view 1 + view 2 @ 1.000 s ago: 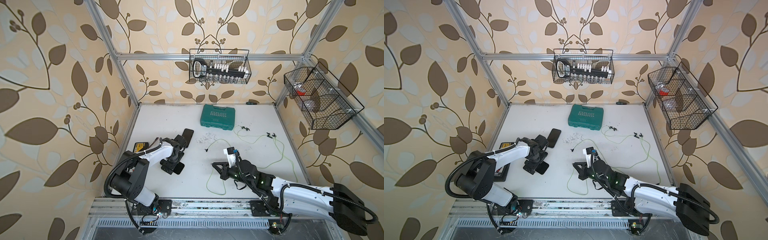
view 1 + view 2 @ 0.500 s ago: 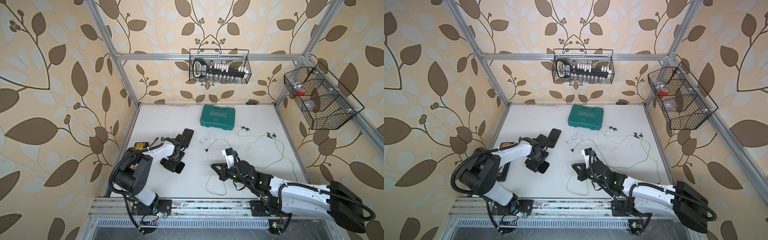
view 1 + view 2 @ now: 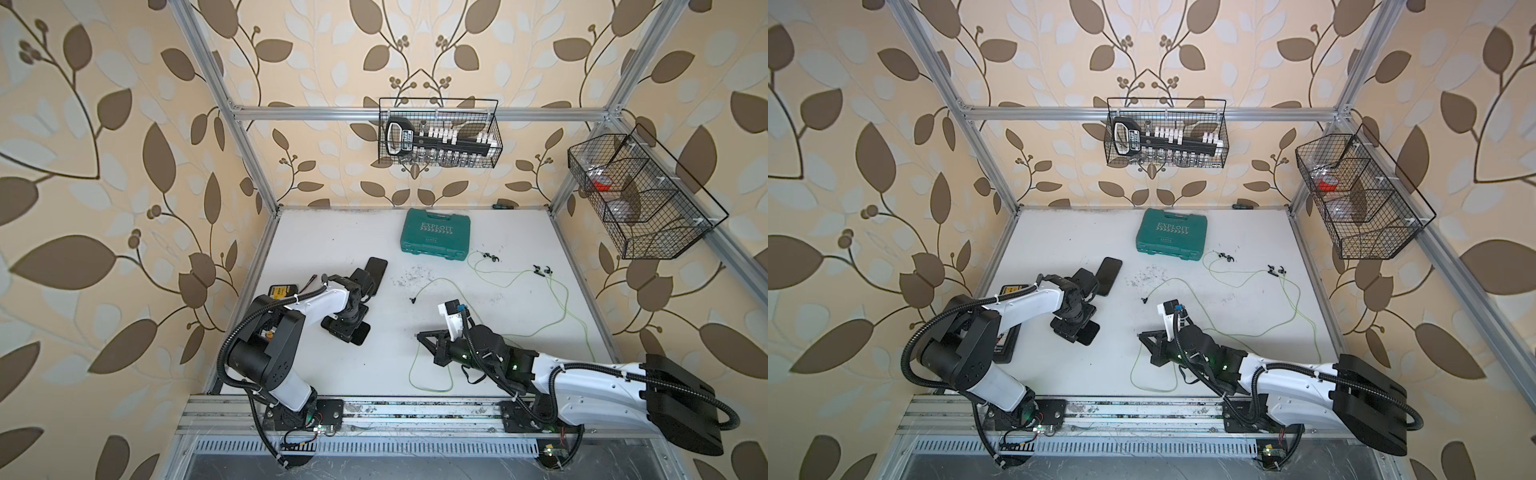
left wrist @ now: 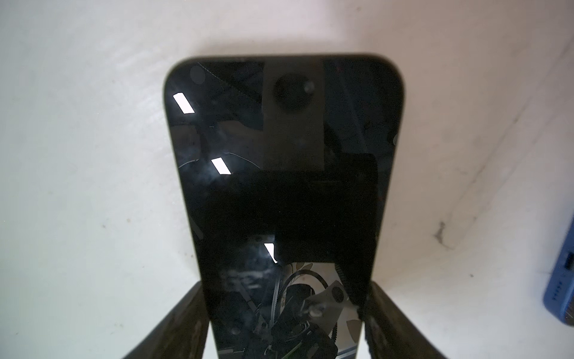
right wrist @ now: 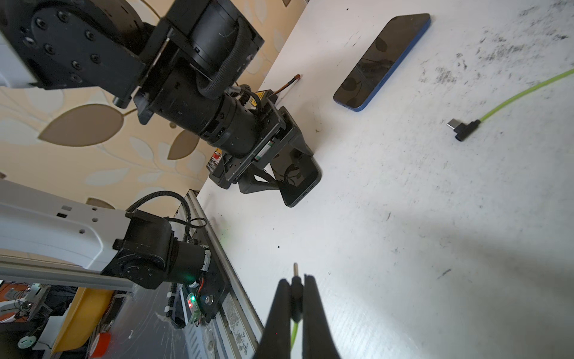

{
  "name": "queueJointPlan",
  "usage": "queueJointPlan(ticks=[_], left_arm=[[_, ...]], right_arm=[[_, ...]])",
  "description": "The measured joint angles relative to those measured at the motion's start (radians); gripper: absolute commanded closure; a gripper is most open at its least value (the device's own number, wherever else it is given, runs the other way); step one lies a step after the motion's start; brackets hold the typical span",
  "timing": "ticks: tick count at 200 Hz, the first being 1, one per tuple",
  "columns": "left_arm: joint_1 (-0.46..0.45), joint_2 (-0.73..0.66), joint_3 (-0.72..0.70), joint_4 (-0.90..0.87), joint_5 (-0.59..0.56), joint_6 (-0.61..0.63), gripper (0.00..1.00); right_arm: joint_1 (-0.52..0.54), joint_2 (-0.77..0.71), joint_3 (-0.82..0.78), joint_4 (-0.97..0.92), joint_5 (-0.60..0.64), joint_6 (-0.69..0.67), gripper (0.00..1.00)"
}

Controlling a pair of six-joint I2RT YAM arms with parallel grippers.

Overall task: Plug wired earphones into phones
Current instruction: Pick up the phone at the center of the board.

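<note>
In the left wrist view a black glossy phone (image 4: 279, 174) lies flat on the white table, and my left gripper (image 4: 284, 292) has closed its fingers against the phone's two long edges. This phone also shows in both top views (image 3: 360, 335) (image 3: 1090, 333). Further back lies a second phone (image 3: 376, 270) (image 5: 385, 59) with a blue rim. My right gripper (image 5: 295, 279) (image 3: 419, 336) is shut on the black plug (image 5: 295, 281) of one set of earphones, metal tip sticking out. The yellow-green cables (image 3: 519, 274) trail right to the earbuds (image 3: 542, 271). A second plug (image 5: 464, 129) lies loose.
A teal toolbox (image 3: 434, 237) sits at the back of the table. A black-and-yellow case (image 3: 283, 289) lies by the left edge behind my left arm. Wire baskets hang on the back wall (image 3: 440, 137) and the right wall (image 3: 636, 195). Dark specks (image 3: 401, 280) dot the table's middle.
My left gripper's jaws have narrowed onto the phone's edges, and the left arm's elbow has shifted. The right gripper has edged slightly forward, still holding the plug.
</note>
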Motion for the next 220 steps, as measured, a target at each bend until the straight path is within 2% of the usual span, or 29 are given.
queueJointPlan(ticks=[109,220], left_arm=[[0.006,-0.047,-0.026,0.05,0.059,-0.048,0.31],[0.006,-0.232,-0.113,0.115,0.106,-0.15,0.32]], right_arm=[[0.077,0.177,-0.003,0.185,-0.001,-0.045,1.0],[0.082,0.42,0.09,0.344,0.004,-0.123,1.0]])
